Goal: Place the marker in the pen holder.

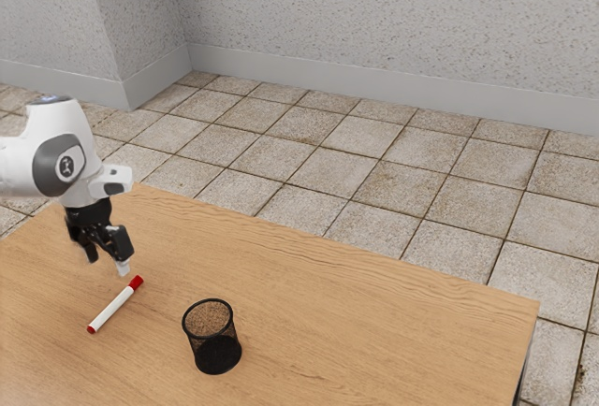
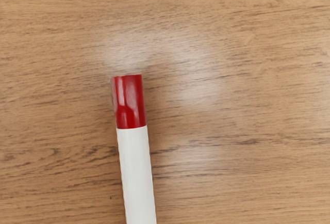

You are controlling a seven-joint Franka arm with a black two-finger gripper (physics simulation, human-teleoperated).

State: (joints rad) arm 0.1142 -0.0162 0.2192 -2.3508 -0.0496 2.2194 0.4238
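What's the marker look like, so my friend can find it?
Find the wooden table, then the black mesh cup standing on it. To the exterior view's left of the cup lies the marker, a thin white stick with red at both ends. The cup is black and upright; the marker lies flat.

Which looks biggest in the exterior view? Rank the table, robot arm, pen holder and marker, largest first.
1. Table
2. Robot arm, counting the part in view
3. Pen holder
4. Marker
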